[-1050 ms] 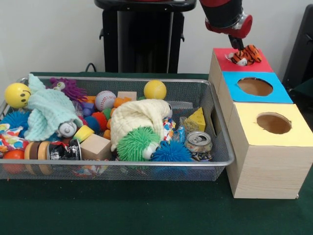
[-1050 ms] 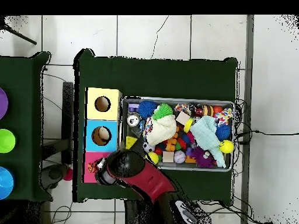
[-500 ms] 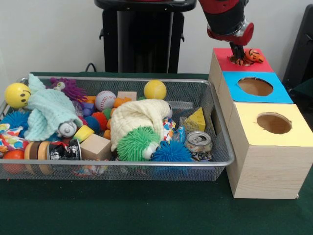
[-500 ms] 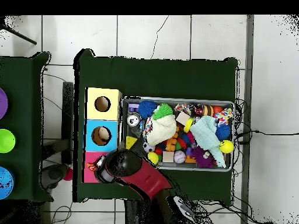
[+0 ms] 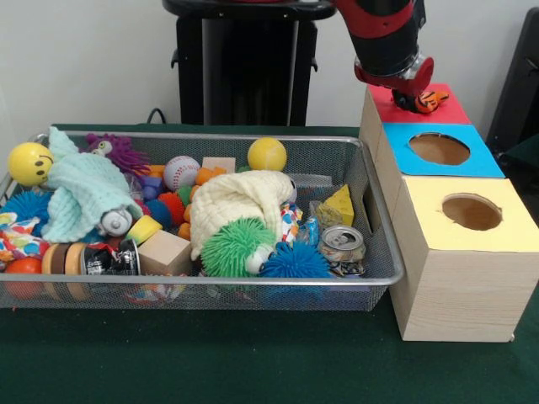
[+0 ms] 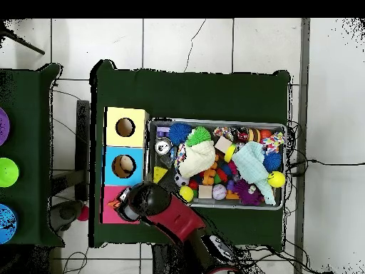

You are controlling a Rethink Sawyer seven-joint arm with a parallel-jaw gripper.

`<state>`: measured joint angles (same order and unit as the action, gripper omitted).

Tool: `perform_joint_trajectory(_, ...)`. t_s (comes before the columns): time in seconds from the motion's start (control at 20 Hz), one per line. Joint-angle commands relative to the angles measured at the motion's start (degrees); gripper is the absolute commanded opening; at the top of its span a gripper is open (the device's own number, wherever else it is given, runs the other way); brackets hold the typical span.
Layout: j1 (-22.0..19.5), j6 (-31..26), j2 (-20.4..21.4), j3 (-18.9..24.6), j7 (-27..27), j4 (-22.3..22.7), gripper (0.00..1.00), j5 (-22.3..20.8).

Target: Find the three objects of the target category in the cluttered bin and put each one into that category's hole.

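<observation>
Near the bottom of the front view stands the wire bin point(image 5: 370, 210), full of mixed toys, among them a green spiky ball point(image 5: 232, 247), a crushed can point(image 5: 342, 245) and a cream cloth point(image 5: 240, 200); nothing there has moved in the last second. To its right are three boxes, going from near to far: the yellow box point(image 5: 497, 237), the blue box point(image 5: 404, 160) and the red box point(image 5: 450, 109) at the upper right. Over the red box the gripper point(image 5: 410, 103) has come lower, and the striped tiger toy point(image 5: 428, 100), which lay fully in sight on the red top a second ago, now shows only as a small orange piece. Probably it is going down into the red hole, so one target is nearly delivered. The arm point(image 5: 386, 34) hides the hole and the jaws, so whether they are parted or closed cannot be told. In the overhead view the arm point(image 6: 153, 203) covers the red box only in part.
</observation>
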<state>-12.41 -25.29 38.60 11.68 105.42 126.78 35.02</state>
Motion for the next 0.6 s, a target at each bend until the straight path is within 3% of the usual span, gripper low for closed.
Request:
perform_joint_trajectory(0.05, -0.01, 3.43, -2.87, 4.03, 6.61, -3.88, 0.00, -0.72)
perform_joint_trajectory(0.2, 0.63, 0.93, -1.81, 2.86, 7.01, -4.12, 0.00, -1.38)
perform_joint_trajectory(0.6, 1.19, -20.80, 8.63, -2.09, 14.52, -7.09, 0.00, -6.77)
